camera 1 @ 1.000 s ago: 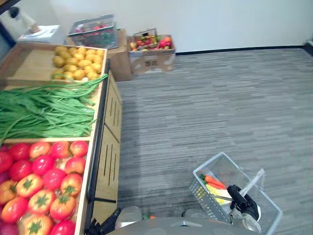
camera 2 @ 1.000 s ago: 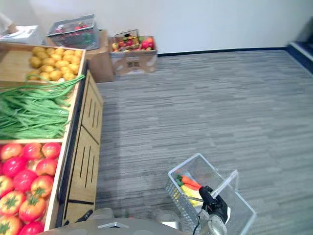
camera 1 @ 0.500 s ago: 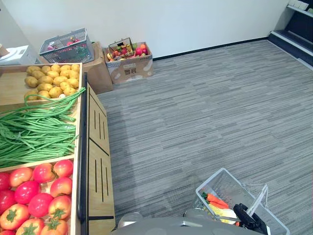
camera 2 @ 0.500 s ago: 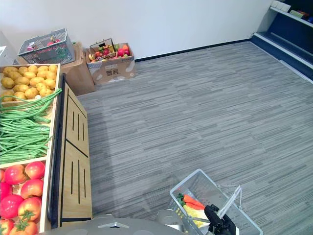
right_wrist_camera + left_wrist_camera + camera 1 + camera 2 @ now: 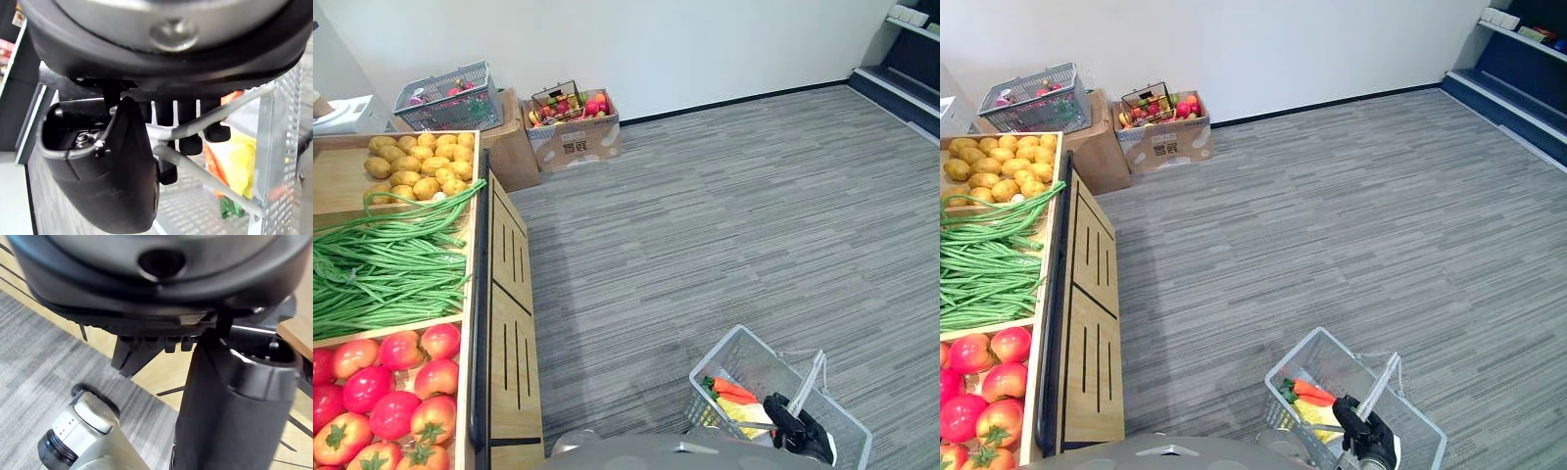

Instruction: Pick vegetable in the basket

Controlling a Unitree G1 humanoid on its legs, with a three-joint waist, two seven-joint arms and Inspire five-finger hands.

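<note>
**Basket in my right hand, the vegetables off to my left**

My right hand point(image 5: 798, 428) has its fingers curled round the wire handle point(image 5: 215, 115) of the basket point(image 5: 744, 345), which hangs low beside me. A carrot point(image 5: 734, 388) and a yellow piece point(image 5: 744, 413) already lie in it, just below that hand. My left hand point(image 5: 146, 289) holds nothing; its fingers hang loose, close to the wooden side of the table point(image 5: 514, 343).

What I have to pick lies on that table, above my left hand and well apart from the basket: tomatoes point(image 5: 391, 382) nearest, green beans point(image 5: 382, 269) beyond them, potatoes point(image 5: 416, 162) farthest.

I judge the tomatoes smooth, soft and easy to bruise, so I would cup one round its middle with a gentle squeeze. The beans look light and limp and would tangle; a small bunch taken at mid-length should lift best. The potatoes seem firm and forgiving.
</note>
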